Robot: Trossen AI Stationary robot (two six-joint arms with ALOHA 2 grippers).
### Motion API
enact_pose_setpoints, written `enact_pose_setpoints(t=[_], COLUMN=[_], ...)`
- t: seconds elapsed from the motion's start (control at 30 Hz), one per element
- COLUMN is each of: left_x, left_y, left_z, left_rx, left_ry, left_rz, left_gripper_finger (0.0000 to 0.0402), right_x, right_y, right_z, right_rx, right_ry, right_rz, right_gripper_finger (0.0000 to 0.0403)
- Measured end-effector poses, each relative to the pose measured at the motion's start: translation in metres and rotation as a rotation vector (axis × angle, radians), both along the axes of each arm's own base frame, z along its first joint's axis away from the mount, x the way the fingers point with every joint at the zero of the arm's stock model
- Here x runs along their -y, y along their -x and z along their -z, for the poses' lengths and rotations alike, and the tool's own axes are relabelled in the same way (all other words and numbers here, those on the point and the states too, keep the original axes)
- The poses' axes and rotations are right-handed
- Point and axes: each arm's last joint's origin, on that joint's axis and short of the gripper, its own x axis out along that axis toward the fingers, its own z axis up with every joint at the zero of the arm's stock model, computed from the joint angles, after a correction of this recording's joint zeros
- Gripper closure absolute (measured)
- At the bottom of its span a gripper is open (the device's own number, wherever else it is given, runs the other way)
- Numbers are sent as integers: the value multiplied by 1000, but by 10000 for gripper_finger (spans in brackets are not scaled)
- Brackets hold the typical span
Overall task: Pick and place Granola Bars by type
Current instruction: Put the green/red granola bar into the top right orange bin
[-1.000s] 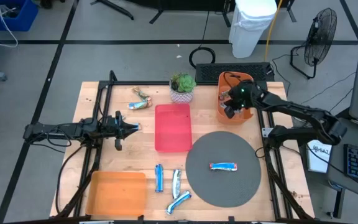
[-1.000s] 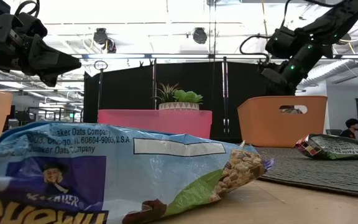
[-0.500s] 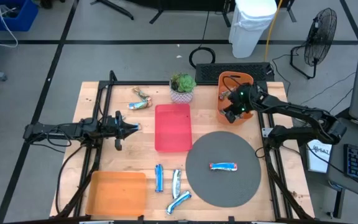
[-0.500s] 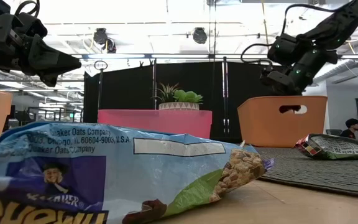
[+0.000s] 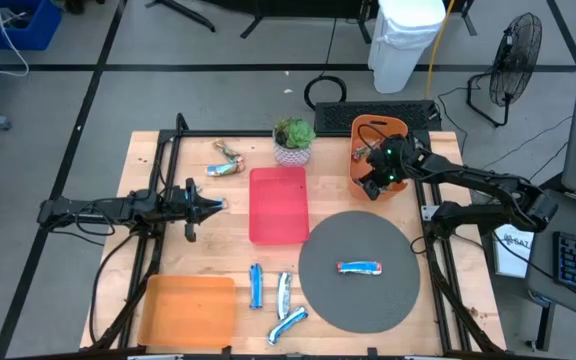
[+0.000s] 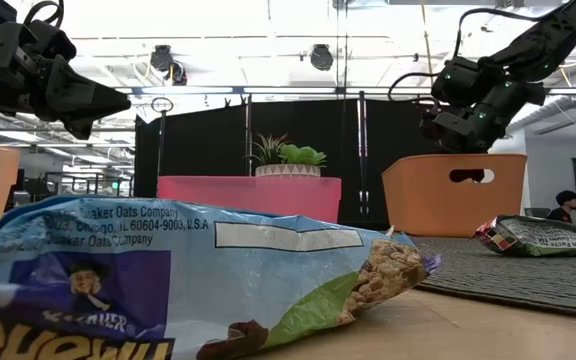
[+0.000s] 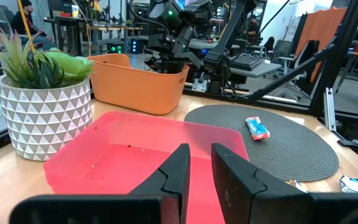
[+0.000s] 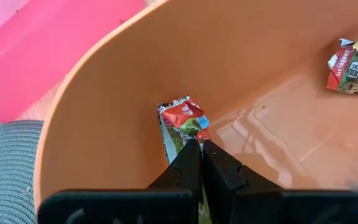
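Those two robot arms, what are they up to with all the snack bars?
They are sorting granola bars. The right gripper is shut on a red-and-green bar and holds it inside the orange bin at the table's back, where another bar already lies. The left gripper waits beside the red tray. One blue bar lies on the round grey mat; three more lie near the front edge.

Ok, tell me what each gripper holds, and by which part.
The right gripper pinches a granola bar by its wrapper end inside the orange bin. The left gripper holds nothing.
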Motion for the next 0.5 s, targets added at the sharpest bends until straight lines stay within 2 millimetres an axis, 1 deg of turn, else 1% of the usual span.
enact_pose_setpoints(t=[0.2, 0.5], left_x=[0, 0], left_y=[0, 0], left_z=[0, 0], left_rx=[0, 0], left_ry=[0, 0], left_rz=[0, 0], left_gripper_finger=[330, 330], right_x=[0, 1], right_y=[0, -1], right_z=[0, -1], right_rx=[0, 14], right_ry=[0, -9], right_rz=[1, 24], right_gripper_finger=[397, 365])
